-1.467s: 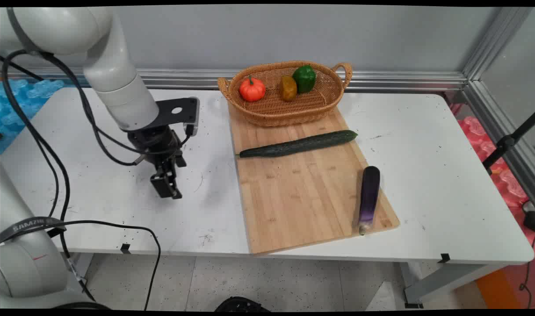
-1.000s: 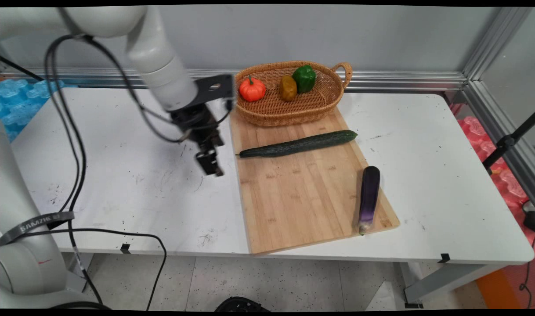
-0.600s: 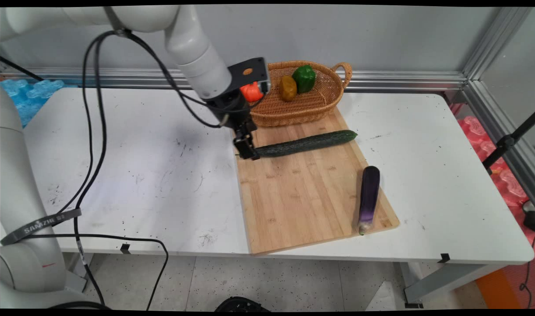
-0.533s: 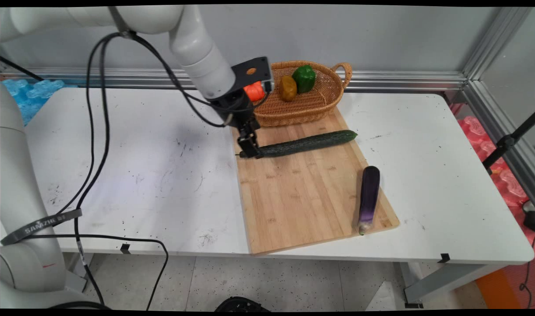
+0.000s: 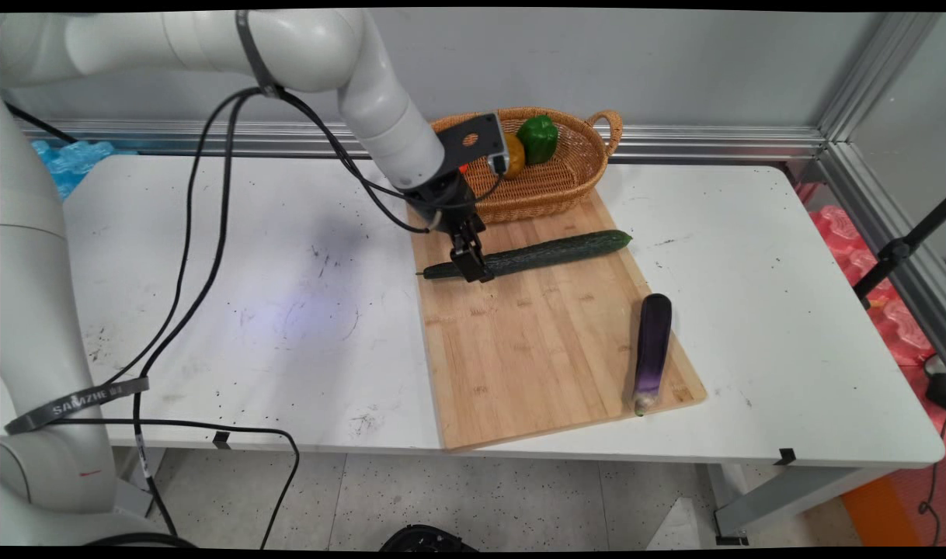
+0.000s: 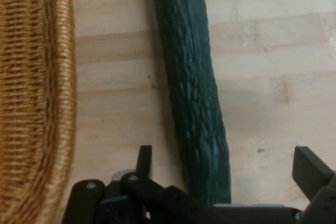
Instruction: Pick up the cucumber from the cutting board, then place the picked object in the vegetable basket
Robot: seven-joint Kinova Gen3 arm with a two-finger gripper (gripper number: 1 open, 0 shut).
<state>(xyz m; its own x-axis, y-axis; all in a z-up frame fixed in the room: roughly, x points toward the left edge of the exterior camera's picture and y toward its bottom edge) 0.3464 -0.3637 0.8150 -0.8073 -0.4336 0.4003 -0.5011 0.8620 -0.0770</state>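
Bamboo cutting board (image 5: 551, 341) lies on the white table (image 5: 248, 310), centre of the main view. A long dark green cucumber (image 5: 551, 252) rests across the board's upper part, running from lower left to upper right. The white arm reaches in from upper left, and its black gripper (image 5: 473, 268) sits low over the cucumber's left portion, near the stem end. A purple eggplant (image 5: 652, 349) lies along the board's right edge, well apart from the gripper. A wicker basket (image 5: 566, 182) stands on the board's top end, with a green pepper (image 5: 539, 138) inside and a yellowish one (image 5: 513, 155) partly hidden behind the wrist.

Hand view: the cucumber (image 6: 194, 98) runs from top centre down to the bottom, passing between the two fingers of the gripper (image 6: 226, 177). Jaws stand wide, one finger either side of the cucumber, neither clearly touching it. Pale board (image 6: 262, 66) lies beneath; the basket's woven wall (image 6: 31, 103) fills the left edge.
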